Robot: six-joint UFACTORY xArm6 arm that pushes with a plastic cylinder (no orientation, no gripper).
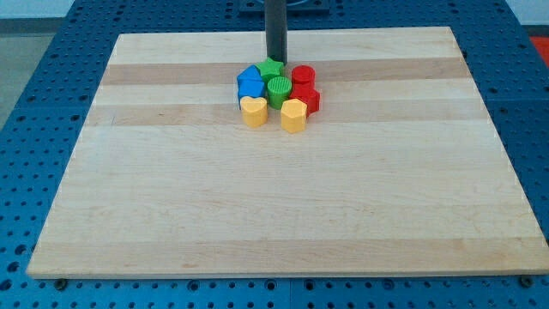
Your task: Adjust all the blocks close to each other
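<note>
Several small blocks sit bunched together near the top middle of the wooden board (283,206). A green star (270,69) is at the top of the bunch, with a green cylinder (278,89) just below it. Two blue blocks (250,83) lie on the left side. A red cylinder (303,75) and a red block (308,97) lie on the right. A yellow heart (253,111) and a yellow block (293,115) form the bottom row. My tip (276,58) stands right at the top edge of the green star.
The board lies on a blue perforated table (34,77) that shows on all sides.
</note>
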